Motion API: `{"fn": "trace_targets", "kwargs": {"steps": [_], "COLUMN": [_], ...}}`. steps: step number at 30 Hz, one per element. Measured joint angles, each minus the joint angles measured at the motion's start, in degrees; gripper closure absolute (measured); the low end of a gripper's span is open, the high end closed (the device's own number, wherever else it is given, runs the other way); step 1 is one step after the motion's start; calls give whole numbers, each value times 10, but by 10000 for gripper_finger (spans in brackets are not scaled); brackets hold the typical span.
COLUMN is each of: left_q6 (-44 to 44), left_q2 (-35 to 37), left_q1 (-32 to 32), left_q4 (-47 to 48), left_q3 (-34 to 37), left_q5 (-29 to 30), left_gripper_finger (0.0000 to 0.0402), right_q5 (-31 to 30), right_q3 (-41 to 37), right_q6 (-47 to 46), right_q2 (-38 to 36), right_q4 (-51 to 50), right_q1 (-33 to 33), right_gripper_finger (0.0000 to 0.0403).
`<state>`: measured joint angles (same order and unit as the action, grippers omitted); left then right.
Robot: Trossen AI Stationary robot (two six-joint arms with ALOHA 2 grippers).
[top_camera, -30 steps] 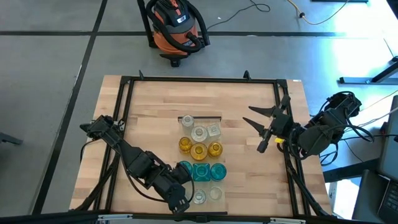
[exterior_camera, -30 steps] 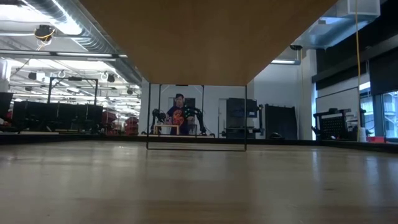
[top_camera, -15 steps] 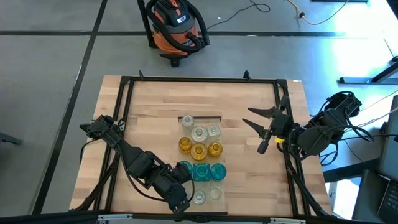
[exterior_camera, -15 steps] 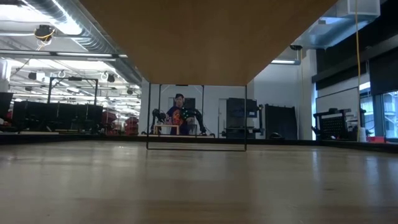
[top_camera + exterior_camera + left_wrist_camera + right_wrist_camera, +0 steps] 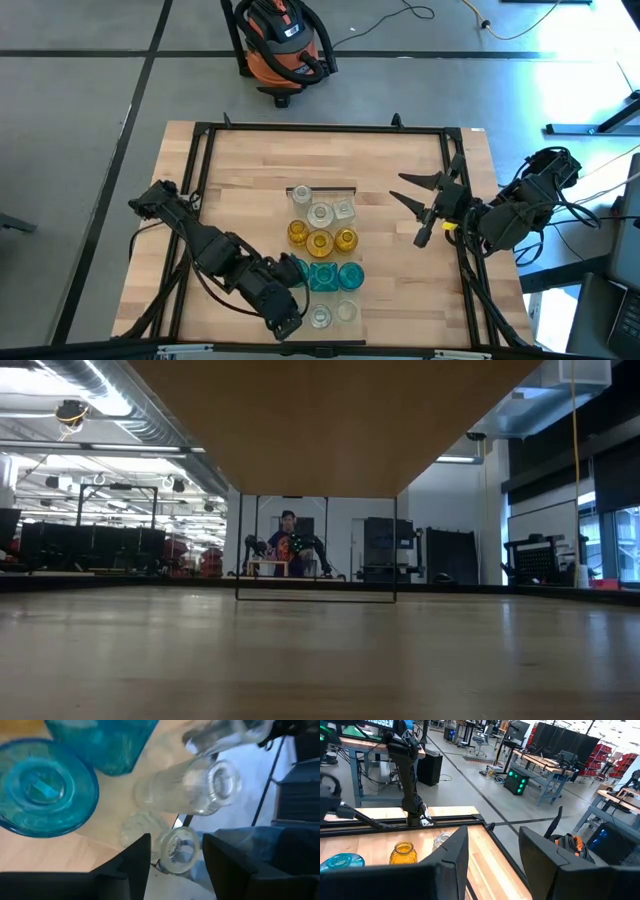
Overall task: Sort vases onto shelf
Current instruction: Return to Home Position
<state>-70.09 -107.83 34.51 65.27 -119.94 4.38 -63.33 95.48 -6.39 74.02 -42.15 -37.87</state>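
The vases (image 5: 320, 241) stand in rows on the shelf (image 5: 333, 296), in the middle of the table (image 5: 240, 170); clear ones sit nearest the black bar (image 5: 322, 186), then amber, then teal, then three more clear at the other end; left gripper (image 5: 288, 268) sits at the shelf's left edge, at the left end of the clear row past the teal, jaws spread; a clear vase (image 5: 179, 849) shows in the gap between its fingers; right gripper (image 5: 397, 186) hangs right of the shelf, well apart from the vases, jaws spread wide; a person (image 5: 288, 535) is far off in the low view.
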Motion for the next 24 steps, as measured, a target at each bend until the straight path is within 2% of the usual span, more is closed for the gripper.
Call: {"fn": "trace_targets", "kwargs": {"steps": [2, 4, 6, 9, 11, 13, 16, 18, 19, 22, 24], "left_q6": [6, 28, 67, 158, 201, 207, 167, 118, 86, -46, -140], "left_q2": [10, 24, 43, 85, 111, 136, 163, 176, 182, 202, 215], "left_q1": [0, 1, 12, 59, 102, 144, 194, 219, 228, 233, 225], "left_q4": [-8, -26, -62, -108, -107, -78, -16, 33, 62, 154, 211], "left_q3": [0, 0, 1, 1, 0, 2, 14, 32, 44, 91, 131], "left_q5": [15, 46, 124, 345, 500, 628, 749, 801, 818, 854, 858], "left_gripper_finger": [232, 232, 234, 234, 235, 235, 235, 235, 235, 235, 235], "right_q5": [11, 55, 95, 112, 92, 61, 43, 72, 114, 302, 379], "right_q3": [0, 0, 0, -4, -31, -82, -204, -307, -362, -515, -594], "right_q6": [-8, -26, -36, -25, 3, 50, 136, 209, 251, 356, 379], "right_q2": [0, -8, -21, -49, -82, -121, -185, -227, -241, -264, -260], "right_q4": [0, 1, 13, 48, 102, 195, 383, 572, 689, 1056, 1246], "right_q1": [0, 0, -1, -20, -58, -92, -129, -136, -133, -108, -78], "right_gripper_finger": [267, 267, 267, 267, 271, 280, 304, 323, 333, 361, 376]}}
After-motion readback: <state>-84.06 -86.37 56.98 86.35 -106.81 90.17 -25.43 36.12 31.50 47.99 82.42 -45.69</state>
